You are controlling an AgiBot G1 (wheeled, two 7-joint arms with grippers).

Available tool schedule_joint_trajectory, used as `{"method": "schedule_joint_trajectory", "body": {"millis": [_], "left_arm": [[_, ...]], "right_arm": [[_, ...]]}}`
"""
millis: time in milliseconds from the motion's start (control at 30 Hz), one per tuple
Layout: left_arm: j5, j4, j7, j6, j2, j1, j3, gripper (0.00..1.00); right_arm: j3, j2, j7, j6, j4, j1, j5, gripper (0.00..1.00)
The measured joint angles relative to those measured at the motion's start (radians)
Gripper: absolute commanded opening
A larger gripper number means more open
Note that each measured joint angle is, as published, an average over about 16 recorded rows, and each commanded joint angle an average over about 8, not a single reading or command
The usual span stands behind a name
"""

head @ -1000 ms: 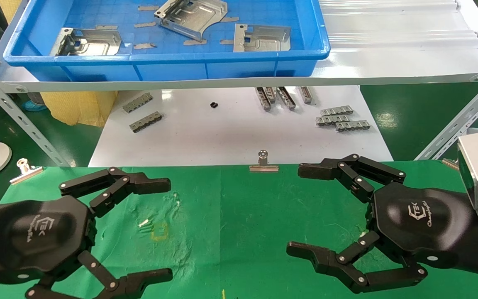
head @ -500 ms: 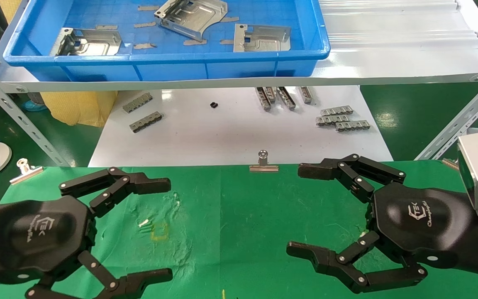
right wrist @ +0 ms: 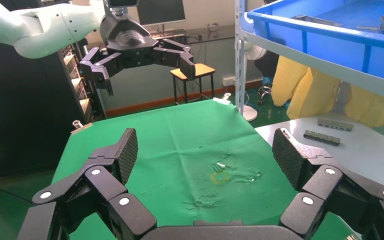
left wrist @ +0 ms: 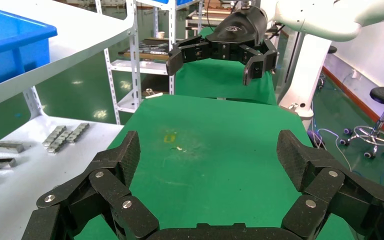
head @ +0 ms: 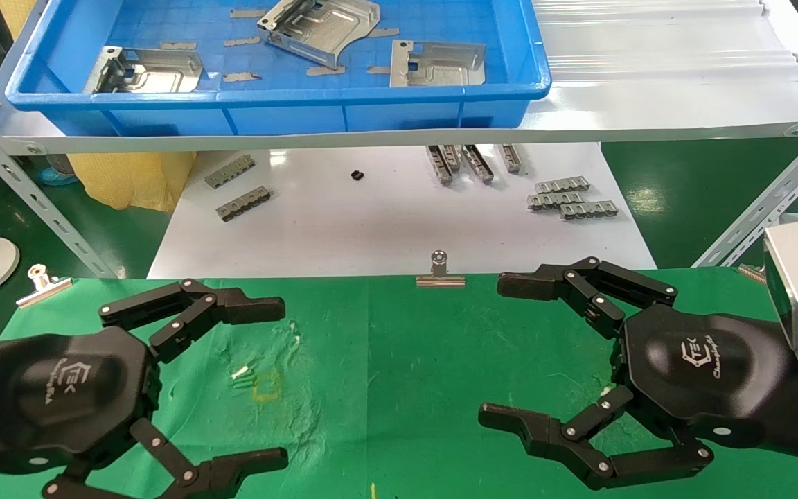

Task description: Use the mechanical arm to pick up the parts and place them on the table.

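Note:
Three silver parts lie in a blue bin (head: 274, 97) on the far shelf: one at the left (head: 146, 69), one in the middle (head: 319, 28), one at the right (head: 437, 64). Both mechanical arms hover high over the green table (head: 385, 360), well short of the bin. My left gripper (head: 281, 382) (left wrist: 207, 155) is open and empty, well above the level of the yellow square mark (head: 266, 386). My right gripper (head: 494, 350) (right wrist: 205, 150) is open and empty too, facing the left one across the cloth.
Beyond the table a white board (head: 371, 222) carries small grey slotted strips (head: 243, 194) (head: 569, 197). The pale shelf (head: 648, 83) overhangs it on slanted struts (head: 25, 187) (head: 766, 201). Binder clips (head: 440, 272) (head: 42, 283) sit on the table's far edge.

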Motion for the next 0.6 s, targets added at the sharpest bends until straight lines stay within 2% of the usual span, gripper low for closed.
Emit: {"method": "schedule_joint_trajectory", "body": {"millis": [200,233,467,500,600], "left_arm": [[0.0,0.0,0.0,0.0,0.0,0.0,0.0,1.0],[0.0,0.0,0.0,0.0,0.0,0.0,0.0,1.0],[0.0,0.0,0.0,0.0,0.0,0.0,0.0,1.0],[0.0,0.0,0.0,0.0,0.0,0.0,0.0,1.0],[0.0,0.0,0.0,0.0,0.0,0.0,0.0,1.0]], "right_arm": [[0.0,0.0,0.0,0.0,0.0,0.0,0.0,1.0],[0.0,0.0,0.0,0.0,0.0,0.0,0.0,0.95],[0.0,0.0,0.0,0.0,0.0,0.0,0.0,0.08],[0.0,0.0,0.0,0.0,0.0,0.0,0.0,0.0],[0.0,0.0,0.0,0.0,0.0,0.0,0.0,0.0]]}}
